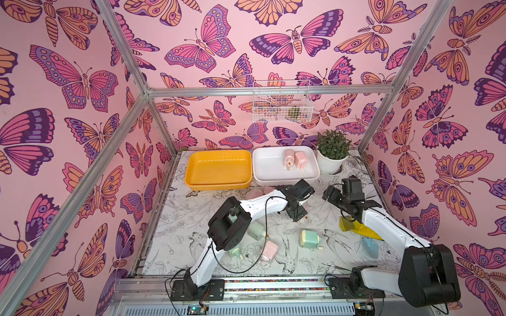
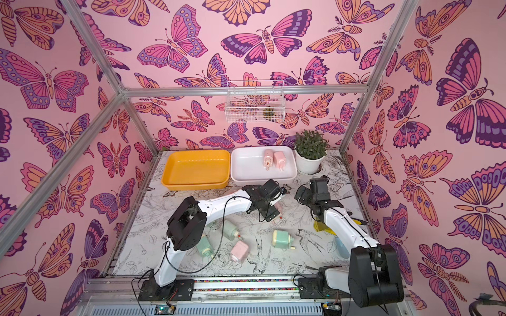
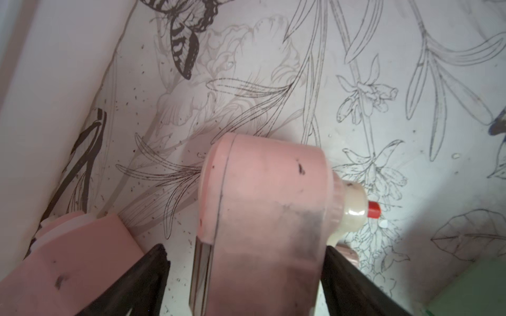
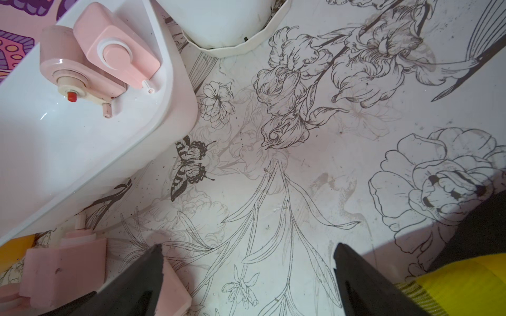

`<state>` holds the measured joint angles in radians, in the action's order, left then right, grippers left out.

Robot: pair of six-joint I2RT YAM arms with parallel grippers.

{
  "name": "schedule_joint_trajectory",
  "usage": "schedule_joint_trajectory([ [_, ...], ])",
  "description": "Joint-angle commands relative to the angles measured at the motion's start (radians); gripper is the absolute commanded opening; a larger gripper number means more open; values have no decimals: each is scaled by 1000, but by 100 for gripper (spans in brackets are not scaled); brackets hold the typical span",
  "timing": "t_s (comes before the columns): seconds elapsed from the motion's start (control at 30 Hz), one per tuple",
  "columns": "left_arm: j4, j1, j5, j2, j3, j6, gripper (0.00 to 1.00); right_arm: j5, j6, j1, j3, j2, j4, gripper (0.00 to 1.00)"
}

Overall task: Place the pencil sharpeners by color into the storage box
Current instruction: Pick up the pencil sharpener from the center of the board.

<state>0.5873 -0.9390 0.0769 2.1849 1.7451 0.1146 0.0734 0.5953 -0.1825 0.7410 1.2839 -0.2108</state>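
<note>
Left tool (image 3: 246, 273) straddles a pink sharpener (image 3: 268, 208)

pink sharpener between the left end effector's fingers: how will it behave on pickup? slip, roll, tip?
Pink sharpener looks like rigid, smooth plastic, so it probably won't deform but could slip. Its flat sides suggest it won't roll. The cream knob sticks out one end, so it may tilt in the left end effector.

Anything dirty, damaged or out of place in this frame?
The pink sharpener between the left tool's fingers carries dark grey smudges on its shell, and dark specks litter the table around it. Nothing looks broken or spilled.
</note>
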Motion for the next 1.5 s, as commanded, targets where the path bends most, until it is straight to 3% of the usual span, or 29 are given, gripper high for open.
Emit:
schedule_joint_trajectory([
  [0.0,61,3,-30,51,45,34,85,-14,-15,1,-6,18,-18,100],
  [0.13,89,5,-37,72,73,62,75,-37,-27,1,-2,24,-15,100],
  [0.4,92,26,-45,82,69,56,68,-111,-60,1,4,30,-3,99],
  [0.57,91,33,-67,50,59,46,41,-227,-119,1,28,27,-42,99],
  [0.77,58,44,-76,-32,53,43,0,-338,-145,6,35,-18,-95,99],
  [0.9,-61,53,-138,-165,-25,58,0,-469,-123,30,24,-52,-77,99],
  [1.13,-559,81,-256,-471,-415,183,0,-849,-97,45,63,-79,-36,98],
  [1.27,-627,98,-314,-530,-486,247,0,-945,-53,44,81,-129,8,98],
  [1.37,-618,104,-304,-536,-484,283,0,-907,-20,43,86,-183,19,98],
  [1.47,-617,112,-303,-537,-483,295,0,-673,28,45,93,-254,-47,98],
])
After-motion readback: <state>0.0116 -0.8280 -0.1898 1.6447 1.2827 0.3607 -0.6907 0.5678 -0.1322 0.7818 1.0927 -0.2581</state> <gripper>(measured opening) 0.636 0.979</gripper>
